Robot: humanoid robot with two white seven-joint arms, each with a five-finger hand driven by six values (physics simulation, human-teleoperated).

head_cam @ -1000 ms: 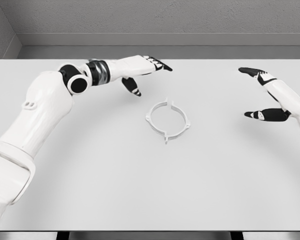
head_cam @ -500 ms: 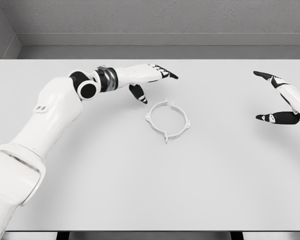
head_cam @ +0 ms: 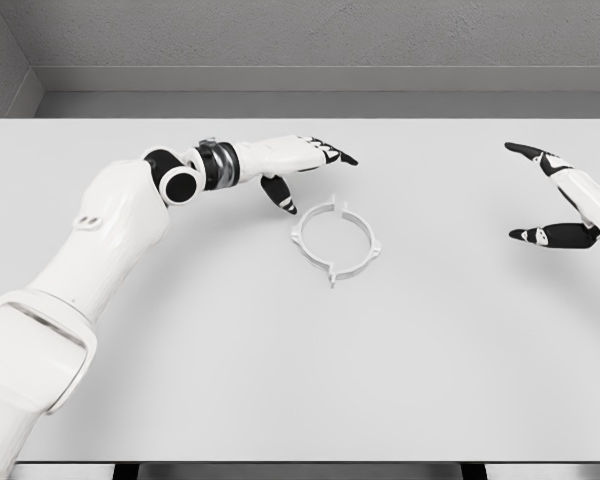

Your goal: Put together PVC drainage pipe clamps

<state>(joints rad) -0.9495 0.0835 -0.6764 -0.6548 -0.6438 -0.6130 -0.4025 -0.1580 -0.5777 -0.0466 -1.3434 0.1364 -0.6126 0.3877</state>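
While the white ring-shaped plastic pipe clamp (head_cam: 335,239) lies flat mid-desk, the left hand (head_cam: 298,160), fingers spread and empty, hovers just up-left of it, far nearer than the open right hand (head_cam: 560,200).

White table (head_cam: 280,380); grey wall (head_cam: 330,35) behind

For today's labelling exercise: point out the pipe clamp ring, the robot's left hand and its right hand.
pipe clamp ring (head_cam: 302,240): head view, on its left rim.
left hand (head_cam: 302,160): head view, on the middle of the hand.
right hand (head_cam: 570,205): head view, on the palm.
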